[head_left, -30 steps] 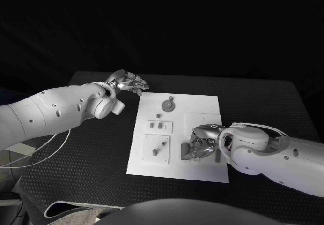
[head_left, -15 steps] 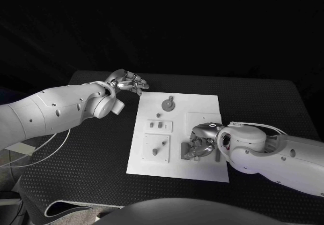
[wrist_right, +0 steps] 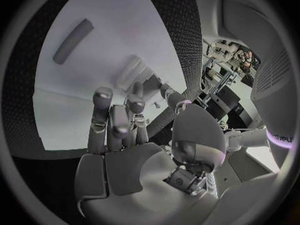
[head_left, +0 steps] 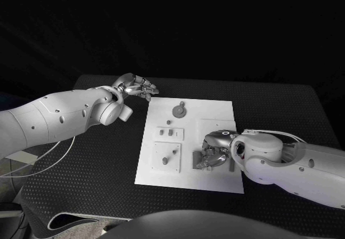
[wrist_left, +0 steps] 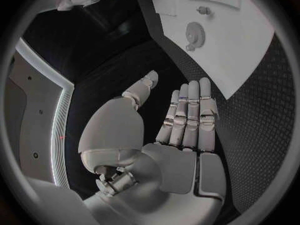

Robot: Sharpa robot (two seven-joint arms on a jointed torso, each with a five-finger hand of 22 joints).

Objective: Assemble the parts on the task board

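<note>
White task board [head_left: 216,112] lies flat near the middle of the black counter [head_left: 287,109]; long side runs away from the robot.

Left robot hand [head_left: 135,87] hovers over the bare counter just off the board's far left corner; not touching the board; in the left wrist view its fingers [wrist_left: 187,115] lie straight and side by side, thumb set apart, palm bare; it holds nothing.

Right robot hand [head_left: 213,152] is over the near right part of the board, palm toward the surface; in the right wrist view its fingers [wrist_right: 115,120] curl in over the white plate [wrist_right: 106,50]; cannot tell from any view whether a part sits between thumb and fingers; contact with the board itself also not clear.

Parts on the board, head view: a round gear-like disc [head_left: 179,111] near the far edge, a small peg [head_left: 169,122] just beside it on the near side; two short pieces [head_left: 169,133] on a small raised square at mid-left; an oval piece [head_left: 165,161] on a larger raised square at near left; a dark upright bar [head_left: 195,159] just left of the right robot hand, a second thin bar [head_left: 231,165] just at its right, partly hidden by the wrist.

The disc [wrist_left: 195,33] also shows in the left wrist view, well apart from that hand.
</note>
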